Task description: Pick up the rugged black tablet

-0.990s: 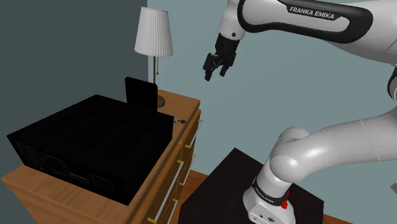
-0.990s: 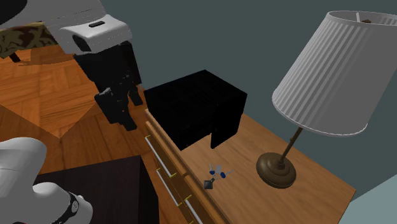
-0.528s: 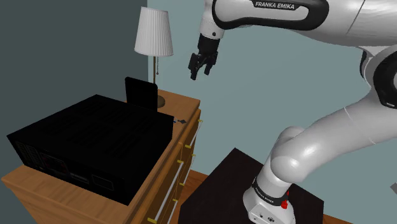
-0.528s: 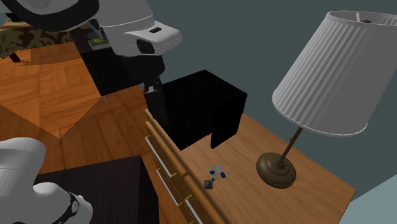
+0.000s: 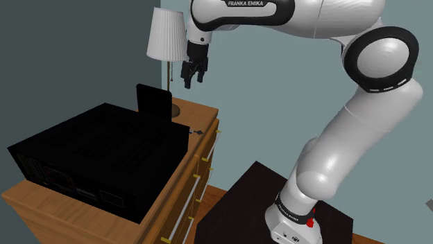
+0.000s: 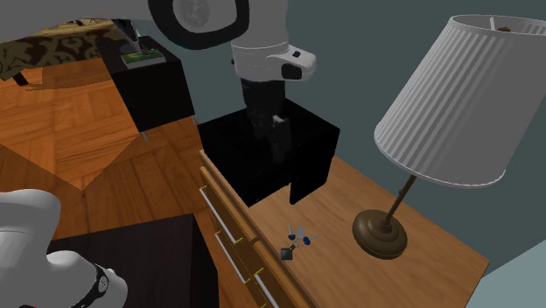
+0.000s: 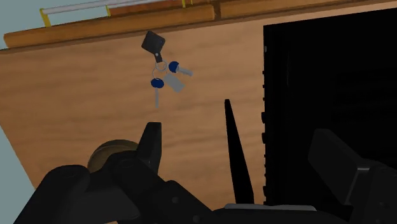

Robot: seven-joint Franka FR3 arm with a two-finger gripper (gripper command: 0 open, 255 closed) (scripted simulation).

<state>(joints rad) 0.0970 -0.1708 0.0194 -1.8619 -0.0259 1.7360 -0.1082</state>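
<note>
White arm (image 5: 291, 21) reaches over from stand, toward 10 o'clock in shoulder view. Brown wooden dresser (image 5: 201, 112) holds everything. Big black box (image 5: 97, 156) fills most of top. White pleated-shade lamp (image 5: 167, 35) stands at back. Flat black tablet (image 5: 153, 102) stands upright beside box, thin edge up, easy to pinch. Black gripper (image 5: 191, 76) hangs at 1 o'clock of tablet, fingers spread apart, holding nothing, likely lining up. Small blue-headed keys (image 7: 162, 76) lie at 4 o'clock of tablet, clear of path.

The white arm (image 5: 361, 111) rises tall, folds at its elbow and stretches level toward the lamp (image 5: 167, 35). Its black gripper (image 5: 190, 82) hangs pointing downward beside the lamp's stem, just under the shade's rim, fingers parted.
</note>
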